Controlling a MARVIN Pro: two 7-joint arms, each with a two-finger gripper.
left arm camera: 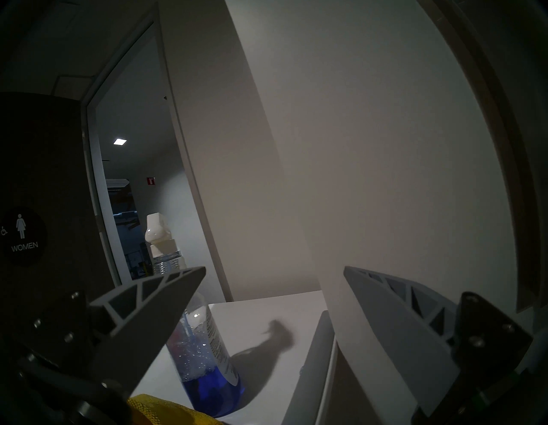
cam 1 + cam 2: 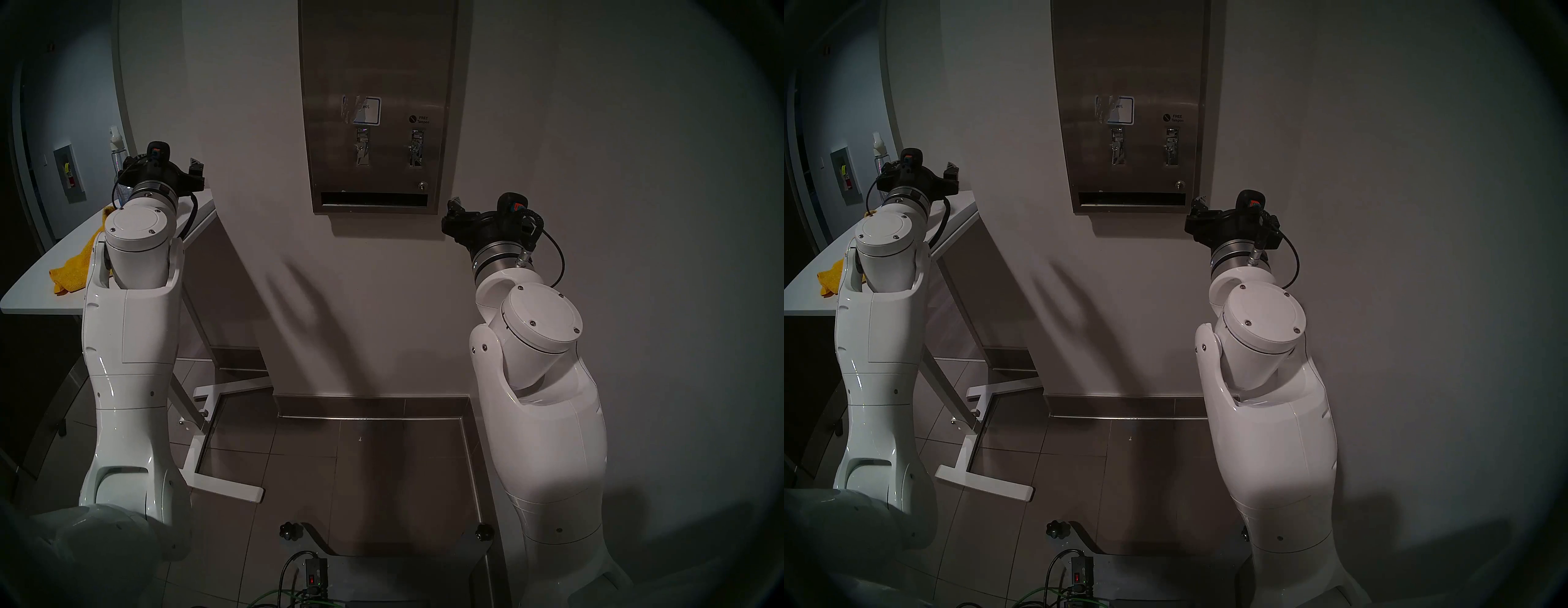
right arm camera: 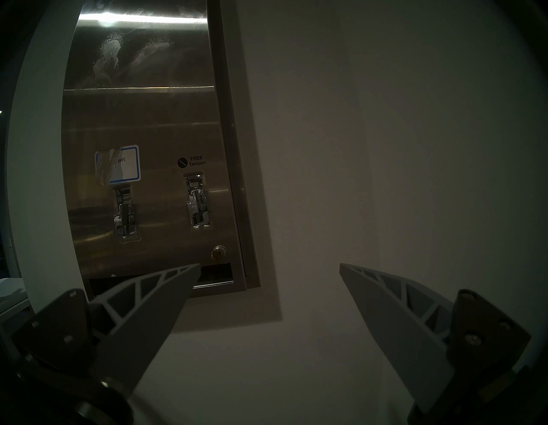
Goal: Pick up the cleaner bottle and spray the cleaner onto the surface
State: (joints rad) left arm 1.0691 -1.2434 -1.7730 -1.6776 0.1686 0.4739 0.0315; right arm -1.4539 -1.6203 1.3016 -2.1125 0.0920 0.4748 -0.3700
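Observation:
The cleaner bottle (image 1: 204, 356) stands upright on the white table (image 1: 267, 314), clear with blue cleaner (image 1: 207, 388) at its bottom and a white trigger nozzle (image 1: 157, 234). My left gripper (image 1: 274, 268) is open with nothing between its fingers; the bottle lies partly behind its left finger (image 1: 154, 311). In the head view the bottle (image 2: 115, 146) shows behind my left wrist, and the left gripper (image 2: 194, 167) hovers over the table's far end. The surface, a steel dispenser panel (image 2: 377, 63) (image 3: 142, 118), hangs on the wall. My right gripper (image 3: 269, 264) (image 2: 456, 212) is open and empty by the panel's lower right corner.
A yellow cloth (image 2: 74, 267) (image 1: 166, 409) lies on the table near the bottle. White smears (image 3: 109, 56) mark the panel's upper part. The table's white legs (image 2: 220, 479) stand on the tiled floor at left. An open doorway (image 1: 130, 178) lies behind the bottle.

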